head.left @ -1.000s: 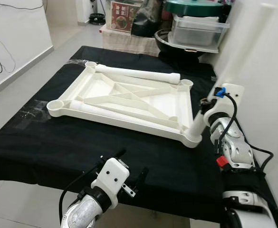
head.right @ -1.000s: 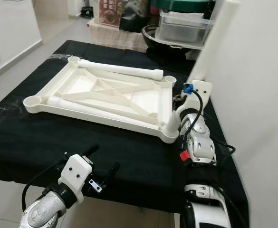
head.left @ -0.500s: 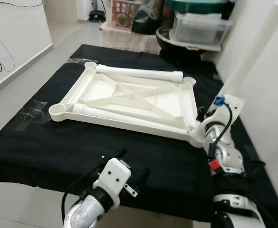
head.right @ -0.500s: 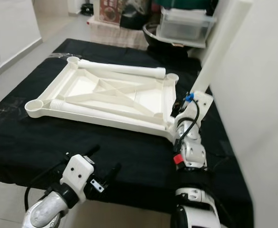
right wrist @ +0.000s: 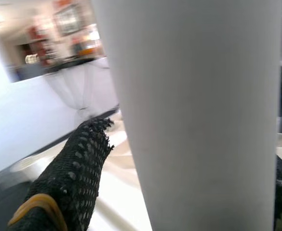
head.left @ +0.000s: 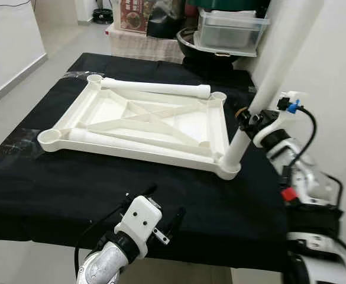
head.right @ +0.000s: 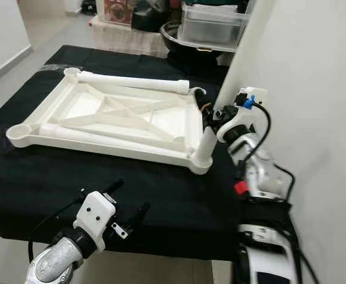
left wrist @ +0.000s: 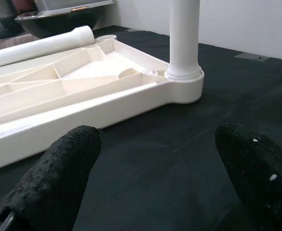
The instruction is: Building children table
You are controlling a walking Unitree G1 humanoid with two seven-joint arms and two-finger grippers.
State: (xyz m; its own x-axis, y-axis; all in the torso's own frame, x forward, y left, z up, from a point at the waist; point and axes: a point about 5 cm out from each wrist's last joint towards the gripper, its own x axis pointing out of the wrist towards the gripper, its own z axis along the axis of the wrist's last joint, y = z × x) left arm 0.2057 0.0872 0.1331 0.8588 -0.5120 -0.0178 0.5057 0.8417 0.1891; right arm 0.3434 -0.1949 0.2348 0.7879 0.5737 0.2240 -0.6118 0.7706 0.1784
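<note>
**Leg seated in the near corner socket**

At the lower left of the head view, the left gripper (head.left: 161,208) hovers near the black cloth-covered table (head.left: 54,183), its fingers (left wrist: 59,168) spread wide and holding nothing. Farther back, centre right, the right gripper (head.left: 251,118) is open around the long white plastic table leg (head.left: 261,92), which stands in a corner socket of the upturned white plastic tabletop (head.left: 137,124). Another white tubular leg (head.left: 155,89) lies along its far edge.

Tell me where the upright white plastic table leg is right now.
The upright white plastic table leg stands in the near right corner socket of the upside-down white plastic tabletop, with the right tool open around it.
</note>
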